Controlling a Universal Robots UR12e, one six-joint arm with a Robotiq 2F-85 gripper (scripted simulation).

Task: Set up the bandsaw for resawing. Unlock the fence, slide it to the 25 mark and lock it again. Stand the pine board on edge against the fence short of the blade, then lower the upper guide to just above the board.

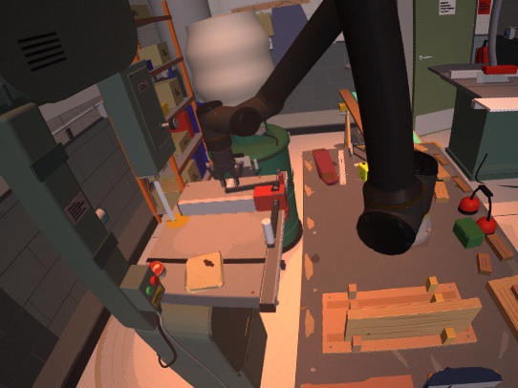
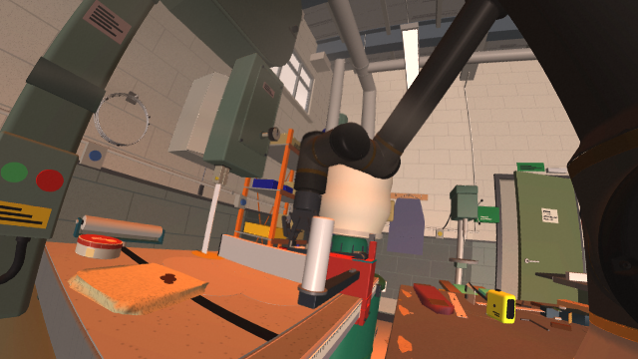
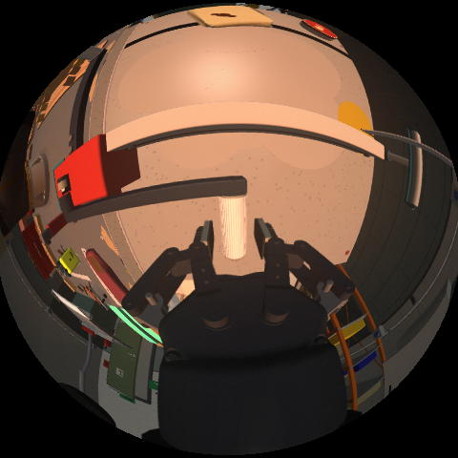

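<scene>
The white grip [image 3: 232,228] at the end of the fence's dark lock lever [image 3: 157,191] is partly hidden in the side cameras behind my gripper [image 1: 228,177]. In the wrist camera it stands between my fingers [image 3: 232,234], and my gripper is open and holds nothing. The lever runs to the red fence head [image 1: 271,196] on the front rail [image 1: 273,253], and the pale fence bar [image 1: 217,200] stretches from it across the table toward the blade [image 1: 160,203]. The pine board [image 1: 204,271] stands on edge in a rack on the workbench to the right. The green upper guide housing [image 2: 244,114] hangs high over the blade.
A second white-handled lever [image 2: 319,257] stands upright on the front rail close to the red head. A red puck [image 2: 98,245] and a roller [image 2: 119,228] lie on the table's far side. The workbench [image 1: 392,258] to the right carries a tape measure [image 1: 363,170] and wood scraps.
</scene>
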